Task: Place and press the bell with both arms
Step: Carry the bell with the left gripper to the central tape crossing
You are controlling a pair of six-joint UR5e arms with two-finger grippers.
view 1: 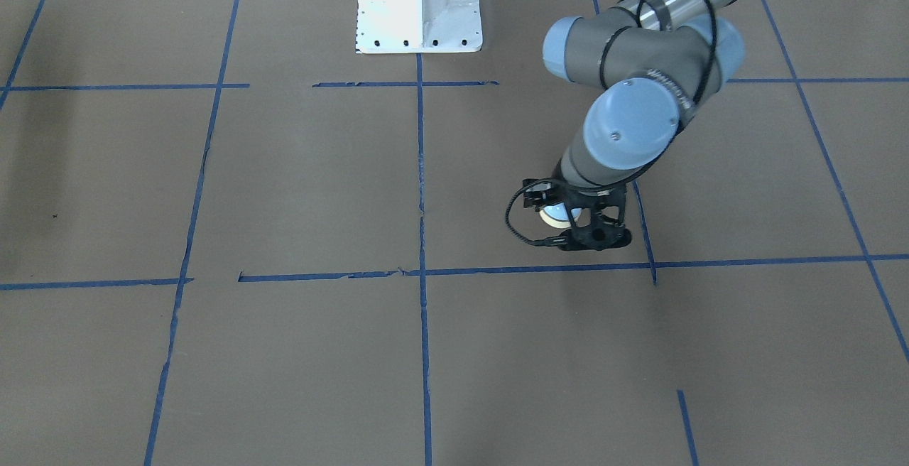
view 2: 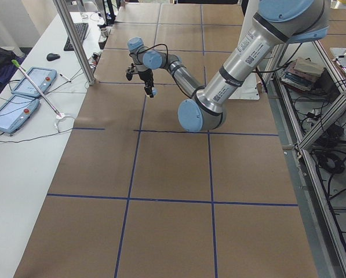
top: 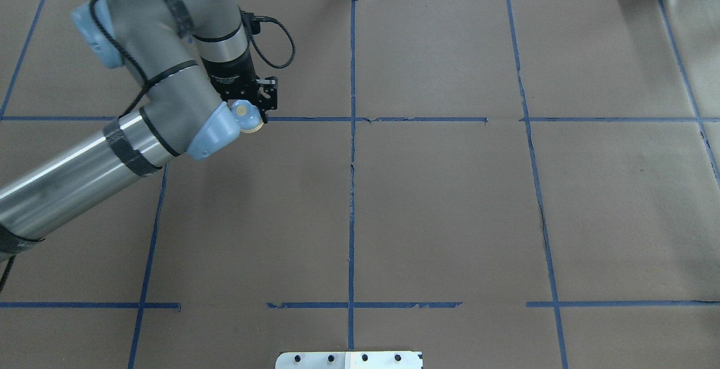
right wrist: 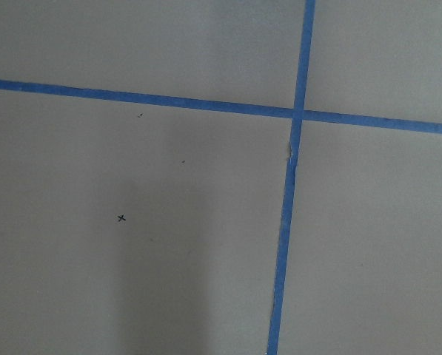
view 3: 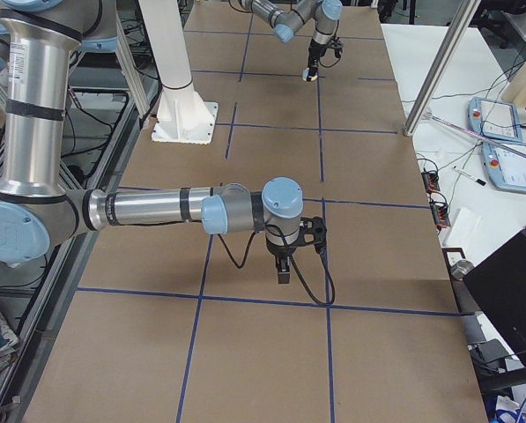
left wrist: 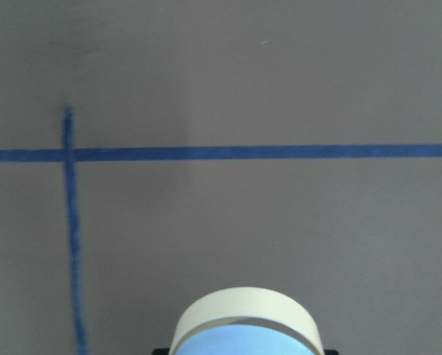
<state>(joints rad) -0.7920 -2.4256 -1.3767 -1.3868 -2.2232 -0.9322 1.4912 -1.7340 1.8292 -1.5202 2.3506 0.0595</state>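
Placing step: left gripper (view 1: 570,224) clamps bell (view 1: 553,217), 2 o'clock of tape cross (view 1: 422,272) (front view). You lower, release; right gripper (view 3: 283,275) state unclear.

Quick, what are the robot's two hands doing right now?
Left hand: closed on the small light-blue domed bell with a cream base.
Right hand: cannot tell, seen only from the side.

Left arm (top: 140,104) bent at the elbow, left gripper (view 1: 569,221) pointing down and clamped on the bell (top: 245,113), forward-left of the pedestal base (view 1: 419,4). Right arm (view 3: 148,210) level, well right of that base. Right gripper (view 3: 283,275) pointing down, its jaws unclear.
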